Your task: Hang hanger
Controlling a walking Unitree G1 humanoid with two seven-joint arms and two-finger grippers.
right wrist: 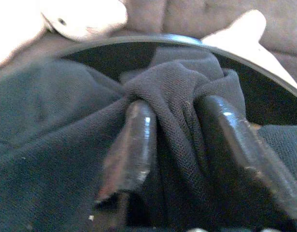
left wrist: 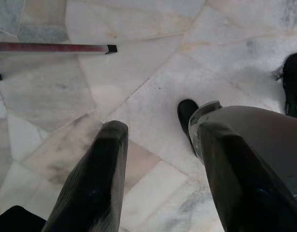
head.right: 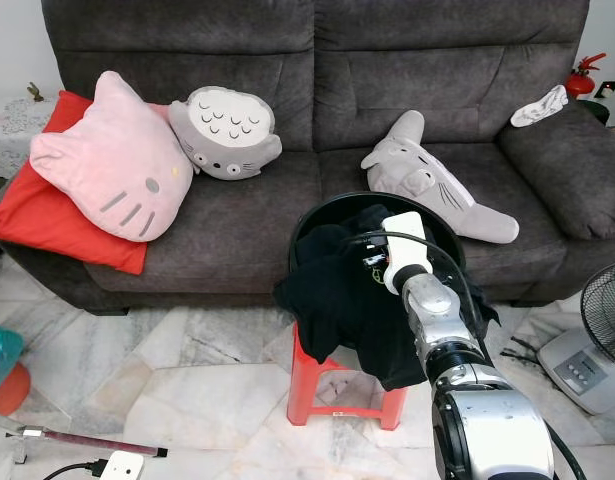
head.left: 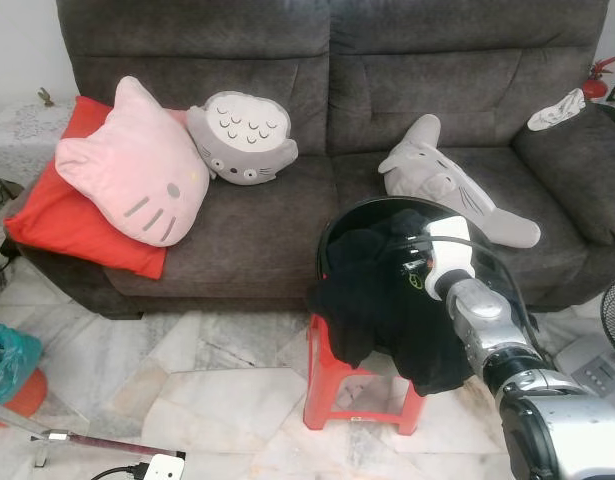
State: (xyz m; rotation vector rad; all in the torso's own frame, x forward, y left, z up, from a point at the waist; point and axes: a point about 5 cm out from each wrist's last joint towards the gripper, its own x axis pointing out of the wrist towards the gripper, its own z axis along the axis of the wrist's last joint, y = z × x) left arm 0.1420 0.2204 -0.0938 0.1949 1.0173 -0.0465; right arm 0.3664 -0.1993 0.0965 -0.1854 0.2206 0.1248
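Observation:
A black garment [head.left: 382,300] lies heaped in a round black basket [head.right: 317,215] and spills over its front rim. The basket sits on a red plastic stool [head.left: 327,385] in front of the sofa. My right arm reaches into the basket from the right, its white wrist [head.left: 449,255] over the cloth. In the right wrist view my right gripper [right wrist: 176,111] is shut on a bunched fold of the black garment [right wrist: 51,145], one finger on each side. My left gripper [left wrist: 160,130] hangs open over the marble floor. I see no hanger.
A dark grey sofa [head.left: 287,230] behind the stool holds a pink cat cushion [head.left: 137,170], a grey owl plush [head.left: 242,140] and a grey plush [head.left: 437,175]. A fan [head.right: 602,330] stands at right. A red pole [head.left: 82,440] lies on the floor at left.

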